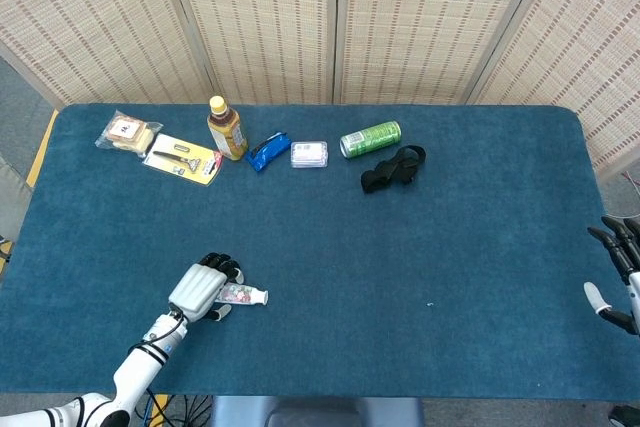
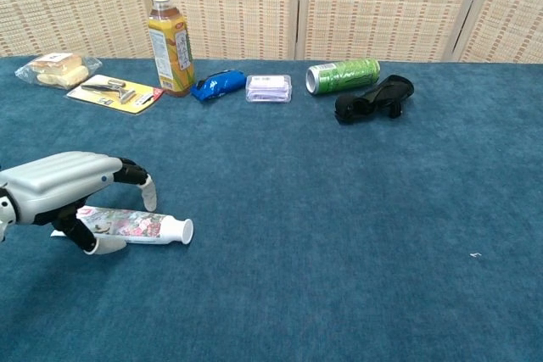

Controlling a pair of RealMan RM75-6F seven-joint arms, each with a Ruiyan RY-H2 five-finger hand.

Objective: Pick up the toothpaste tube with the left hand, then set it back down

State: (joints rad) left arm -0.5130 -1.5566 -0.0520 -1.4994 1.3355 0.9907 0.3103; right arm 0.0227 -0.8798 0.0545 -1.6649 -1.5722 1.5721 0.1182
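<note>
Our left hand [image 2: 64, 188] arches over the toothpaste tube [image 2: 136, 226] at the near left of the blue table [image 2: 339, 235], with fingers [image 2: 144, 188] curved down on the far side of the tube and the thumb [image 2: 102, 245] low on its near side; we cannot tell whether they actually touch it, and the tube lies flat on the cloth, its white cap [image 2: 183, 230] pointing right and showing clear of the hand. From the head view we see the same hand [image 1: 200, 287] covering most of the tube [image 1: 245, 295], only the cap end sticking out to the right. Our right hand [image 1: 618, 272] sits at the right edge of the table, seen only in the head view, its fingers apart and nothing in it. Along the far side of the table we see, from left to right, a bagged sandwich [image 2: 56, 68], a yellow carded razor [image 2: 114, 91], an upright tea bottle [image 2: 168, 40], a blue wrapped packet [image 2: 219, 85], a small clear box [image 2: 269, 87], a green can [image 2: 342, 75] lying on its side, and a black strap [image 2: 373, 97] just near of the can. Woven folding screens [image 2: 382, 6] stand behind the table.
</note>
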